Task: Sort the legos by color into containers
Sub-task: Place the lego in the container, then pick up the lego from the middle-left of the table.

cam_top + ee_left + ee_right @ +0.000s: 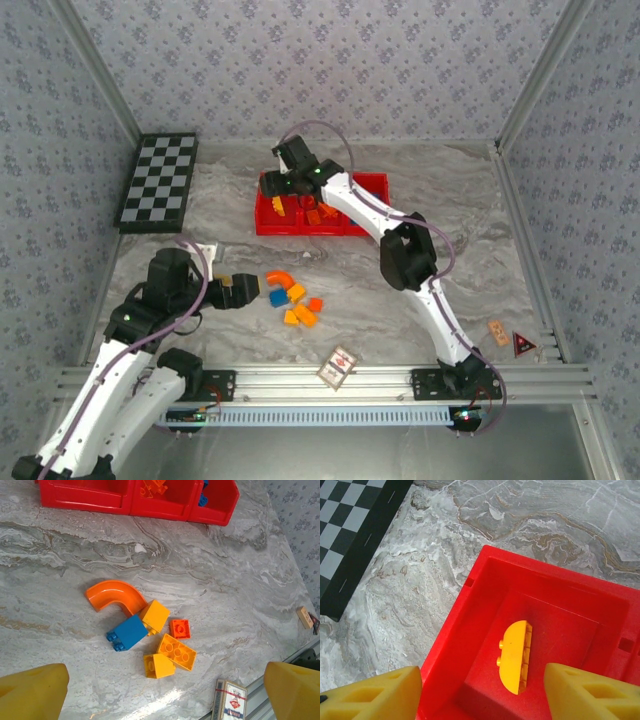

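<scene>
**Grey marble table, 1 yellow brick lying in the red tray**

Marbled grey tabletop spreads between patterned walls, and at its far middle we see the long red tray (290, 228) with 3 compartments. Our right gripper (283, 186) hangs over the left compartment (485, 580). From the right wrist we see its 2 yellow fingers (375, 695) standing well apart with nothing in their grasp. Between and below them 1 curved yellow brick (515, 655) lies on the compartment floor, touching neither finger. Orange pieces (318, 213) sit in the middle compartment, and a blue piece (202, 500) shows in the right one.

Our left gripper (246, 291) hovers high at the near left, spread wide and empty. Just to its right, 6 loose legos (292, 302) cluster on the table:
- an orange curved piece (115, 596)
- a blue brick (127, 633)
- a yellow cube (155, 616)
- a small red-orange square (179, 628)
- a flat yellow-orange plate (176, 651)
- a yellow slope (158, 665)

A checkerboard (160, 182) lies at the far left, and a card pack (338, 366) at the near edge.
</scene>
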